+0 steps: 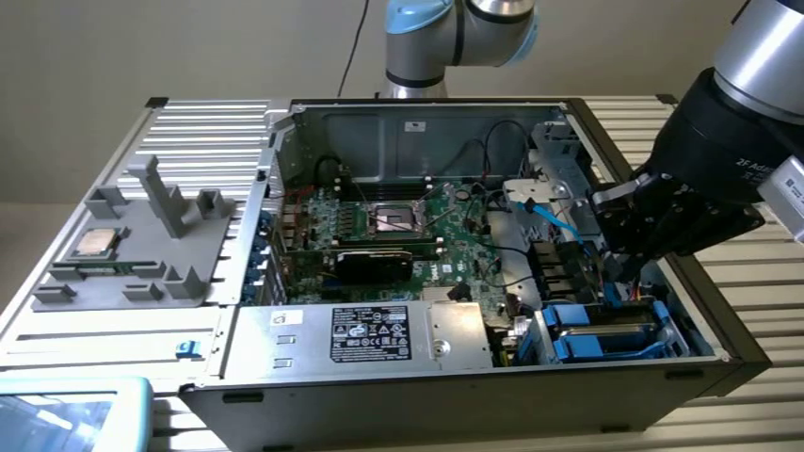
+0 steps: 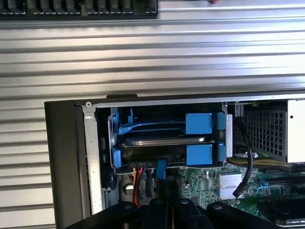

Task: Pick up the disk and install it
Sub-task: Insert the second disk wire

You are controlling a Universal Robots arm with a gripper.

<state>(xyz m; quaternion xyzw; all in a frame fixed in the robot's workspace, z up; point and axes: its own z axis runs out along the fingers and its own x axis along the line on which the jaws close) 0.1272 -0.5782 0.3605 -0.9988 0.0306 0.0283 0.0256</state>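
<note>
The disk [image 1: 608, 331] lies in its blue plastic frame inside the drive bay, at the near corner of the open computer case [image 1: 415, 118] on the exterior view's right. In the wrist view the disk [image 2: 164, 142] shows as a dark slab between blue frame rails with two blue tabs. My gripper [image 1: 624, 268] hangs just above the case over the drive bay, a little behind the disk. Its black fingers [image 2: 162, 212] are shut together with nothing between them, clear of the disk.
A silver power supply [image 1: 364, 334] with a black label fills the case's near side beside the bay. The motherboard [image 1: 402, 226] and loose cables, one of them blue [image 1: 553, 218], lie behind. A grey fixture [image 1: 138, 254] holding a CPU chip [image 1: 98, 242] stands at the exterior view's left on the ribbed table.
</note>
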